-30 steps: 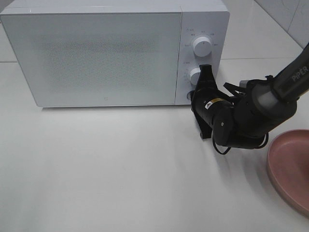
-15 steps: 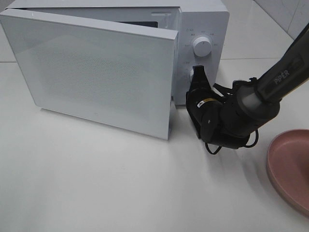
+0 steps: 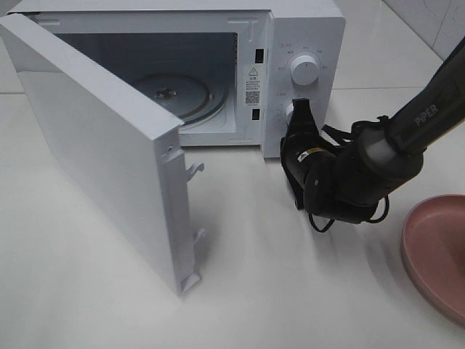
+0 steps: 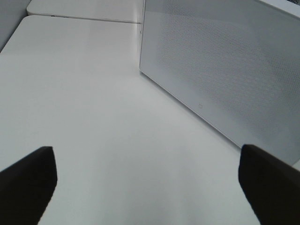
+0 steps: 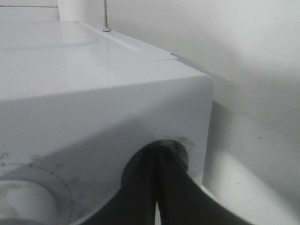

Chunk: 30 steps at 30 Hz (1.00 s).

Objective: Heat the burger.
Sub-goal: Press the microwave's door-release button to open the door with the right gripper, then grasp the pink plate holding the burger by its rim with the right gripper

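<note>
Exterior high shows the right claw [image 3: 300,109] pressed together, its tips at the microwave [image 3: 305,29] panel beside the lower knob [image 3: 290,114]; the door [image 3: 94,167] stands swung wide, well away from that claw, with the glass turntable [image 3: 174,91] bare; the pink plate [image 3: 436,247], back along its arm, shows nothing on its visible part; the left claw [image 4: 147,180] hangs spread apart, facing the door's outer face; the burger is in no view; it is probably light, soft and layered, apt to slide apart, so take it low across the sides, gently.

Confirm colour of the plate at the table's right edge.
Plain dusty pink, no pattern. The plate shows best in the exterior high view.
</note>
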{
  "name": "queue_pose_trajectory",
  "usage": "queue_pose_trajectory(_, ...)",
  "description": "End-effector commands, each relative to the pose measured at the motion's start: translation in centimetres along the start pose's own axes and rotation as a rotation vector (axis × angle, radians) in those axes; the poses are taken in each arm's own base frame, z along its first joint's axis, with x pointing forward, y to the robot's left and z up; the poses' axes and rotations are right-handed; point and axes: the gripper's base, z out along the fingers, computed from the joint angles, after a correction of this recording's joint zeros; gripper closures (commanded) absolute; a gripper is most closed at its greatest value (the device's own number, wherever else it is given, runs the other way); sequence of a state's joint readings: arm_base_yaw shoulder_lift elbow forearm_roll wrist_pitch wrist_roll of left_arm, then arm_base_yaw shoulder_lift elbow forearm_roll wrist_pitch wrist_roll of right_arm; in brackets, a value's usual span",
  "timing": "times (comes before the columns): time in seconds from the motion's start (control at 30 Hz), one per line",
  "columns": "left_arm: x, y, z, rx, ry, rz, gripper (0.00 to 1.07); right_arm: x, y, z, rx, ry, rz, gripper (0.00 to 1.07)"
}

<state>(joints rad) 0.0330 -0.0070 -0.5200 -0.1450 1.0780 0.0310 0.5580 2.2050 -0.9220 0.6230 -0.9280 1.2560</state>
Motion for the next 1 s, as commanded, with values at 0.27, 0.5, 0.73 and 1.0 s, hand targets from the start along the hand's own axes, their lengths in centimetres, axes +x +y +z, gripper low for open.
queue_pose_trajectory(0.27, 0.1, 0.0, -0.1, 0.005, -0.020, -0.002, 0.09, -1.2, 2.6, -1.4, -0.070, 0.033, 0.007, 1.07)
queue_pose_trajectory(0.5, 0.1, 0.0, -0.1, 0.005, -0.020, -0.002, 0.09, -1.1, 1.4, -3.2, 0.086, 0.119, -0.052, 1.07)
queue_pose_trajectory(0.73, 0.1, 0.0, -0.1, 0.005, -0.020, -0.002, 0.09, -1.3, 1.3, -5.5, 0.171, 0.203, -0.178, 1.07)
queue_pose_trajectory(1.0, 0.1, 0.0, -0.1, 0.005, -0.020, -0.002, 0.09, -1.1, 1.5, -7.8, 0.288, 0.350, -0.411, 1.07)
